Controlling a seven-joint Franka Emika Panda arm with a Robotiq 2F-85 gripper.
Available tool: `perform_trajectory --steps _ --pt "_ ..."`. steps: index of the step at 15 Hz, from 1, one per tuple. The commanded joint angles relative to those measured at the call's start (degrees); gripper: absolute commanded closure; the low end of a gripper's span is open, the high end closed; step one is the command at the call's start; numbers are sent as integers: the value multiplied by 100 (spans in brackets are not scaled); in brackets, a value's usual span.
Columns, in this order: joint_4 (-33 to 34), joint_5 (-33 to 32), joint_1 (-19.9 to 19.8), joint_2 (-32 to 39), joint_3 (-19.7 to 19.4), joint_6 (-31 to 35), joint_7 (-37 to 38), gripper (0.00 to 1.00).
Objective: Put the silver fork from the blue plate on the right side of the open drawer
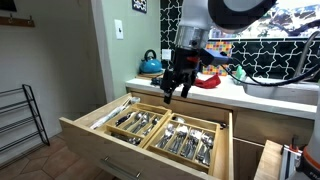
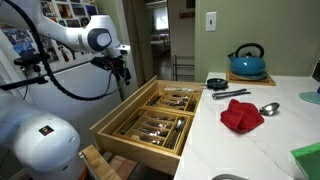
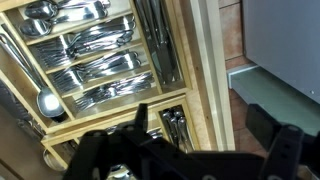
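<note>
- Hovering above the open drawer (image 1: 105,148), the end effector (image 1: 176,92) has its fingers (image 3: 285,148) spread wide.
- The drawer stands pulled out below the bench (image 2: 215,150) edge, its wooden trays filled with silver cutlery (image 3: 95,55).
- The fork cannot be singled out among that cutlery.

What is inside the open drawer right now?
The drawer holds two wooden divider trays of silver cutlery, with spoons and forks sorted by compartment. The gripper hangs above. In the wrist view it partly covers the lower compartments, but some of their contents can still be seen.
</note>
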Motion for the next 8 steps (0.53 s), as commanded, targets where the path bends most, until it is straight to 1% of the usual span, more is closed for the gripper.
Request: perform_trajectory --steps 1,5,7,8 --pt "134 -92 -288 229 18 183 658 0" --pt "271 -156 -713 469 -68 379 1250 0" --pt "378 -242 -968 630 -87 553 1571 0" --pt "414 -351 -1134 702 -70 757 1796 0"
